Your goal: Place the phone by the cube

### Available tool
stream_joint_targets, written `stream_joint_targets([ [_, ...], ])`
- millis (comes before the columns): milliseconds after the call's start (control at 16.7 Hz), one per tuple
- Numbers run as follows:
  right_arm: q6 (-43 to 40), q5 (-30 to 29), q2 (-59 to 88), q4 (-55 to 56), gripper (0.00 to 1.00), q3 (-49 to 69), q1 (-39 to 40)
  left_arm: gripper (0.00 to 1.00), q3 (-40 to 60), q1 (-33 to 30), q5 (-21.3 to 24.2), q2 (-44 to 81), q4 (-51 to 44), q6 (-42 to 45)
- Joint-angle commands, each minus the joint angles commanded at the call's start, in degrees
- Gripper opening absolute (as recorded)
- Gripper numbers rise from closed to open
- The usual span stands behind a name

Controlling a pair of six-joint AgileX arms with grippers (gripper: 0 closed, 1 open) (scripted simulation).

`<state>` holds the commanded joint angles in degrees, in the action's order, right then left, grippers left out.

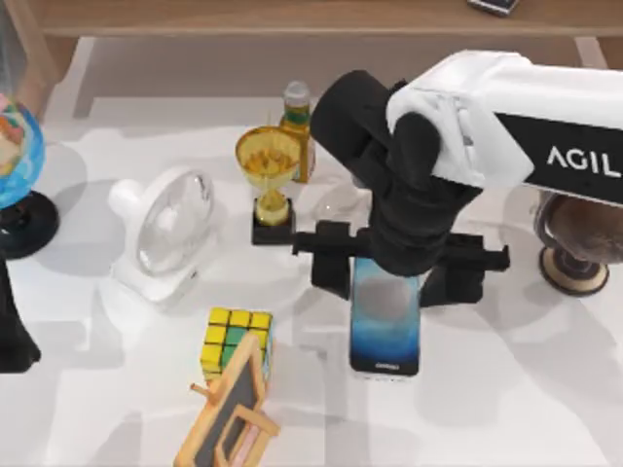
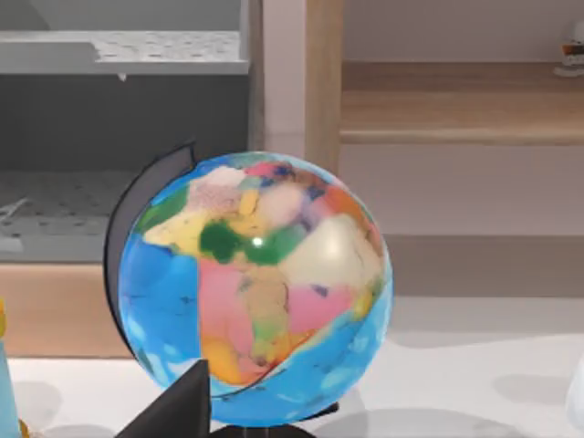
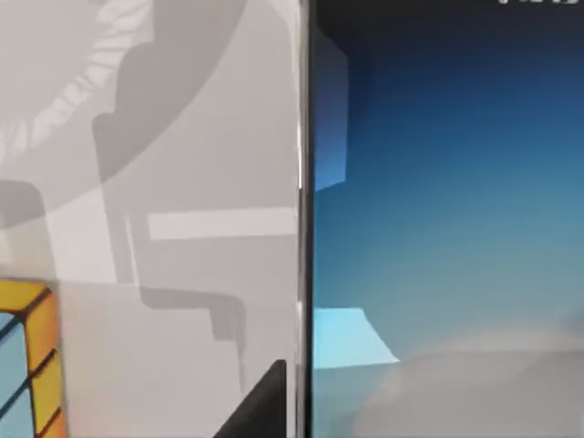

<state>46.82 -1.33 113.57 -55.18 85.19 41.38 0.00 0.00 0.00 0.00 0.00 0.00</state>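
The phone (image 1: 385, 326), with a blue-gradient screen and pale edge, lies lengthwise right of the table's middle. My right gripper (image 1: 389, 277) reaches down over its far end, one finger on each long side, shut on it. The right wrist view shows the phone (image 3: 438, 228) very close, with one dark finger (image 3: 265, 411) against its silvery edge. The cube (image 1: 237, 341), yellow and green with black lines, sits a short way to the phone's left; a corner of the cube (image 3: 27, 365) appears in the wrist view. My left arm (image 1: 10, 331) is parked at the left edge.
A wooden-framed chalkboard easel (image 1: 229, 409) leans just in front of the cube. Behind stand a white fan (image 1: 165, 233), a gold trophy (image 1: 270, 170) and a bottle (image 1: 297, 122). A globe (image 1: 12, 156) is far left, and a brown object (image 1: 579, 238) far right.
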Motion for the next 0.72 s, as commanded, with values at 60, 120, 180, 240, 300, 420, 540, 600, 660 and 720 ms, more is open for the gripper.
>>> stream_joint_targets([
  [60,-0.12,0.10,0.07,0.39,0.00,-0.44,0.09,1.00,0.00,0.00,0.00,0.00,0.00,0.00],
  [120,-0.30,0.21,0.18,0.75,0.00,-0.90,0.24,1.00,0.00,0.00,0.00,0.00,0.00,0.00],
  [180,-0.54,0.32,0.35,1.08,0.00,-1.36,0.44,1.00,0.00,0.00,0.00,0.00,0.00,0.00],
  [240,-0.84,0.43,0.60,1.38,0.00,-1.85,0.68,1.00,0.00,0.00,0.00,0.00,0.00,0.00],
  [300,-1.17,0.53,0.93,1.65,0.00,-2.35,0.94,1.00,0.00,0.00,0.00,0.00,0.00,0.00],
  [420,-1.81,0.72,1.82,2.03,0.00,-3.42,1.46,1.00,0.00,0.00,0.00,0.00,0.00,0.00],
  [540,-2.28,0.81,2.98,2.26,0.00,-4.60,1.82,1.00,0.00,0.00,0.00,0.00,0.00,0.00],
  [600,-2.37,0.81,3.39,2.31,0.00,-5.00,1.89,1.00,0.00,0.00,0.00,0.00,0.00,0.00],
  [660,-2.37,0.81,3.39,2.31,0.00,-5.00,1.89,1.00,0.00,0.00,0.00,0.00,0.00,0.00],
  [720,-2.37,0.81,3.39,2.31,0.00,-5.00,1.89,1.00,0.00,0.00,0.00,0.00,0.00,0.00],
])
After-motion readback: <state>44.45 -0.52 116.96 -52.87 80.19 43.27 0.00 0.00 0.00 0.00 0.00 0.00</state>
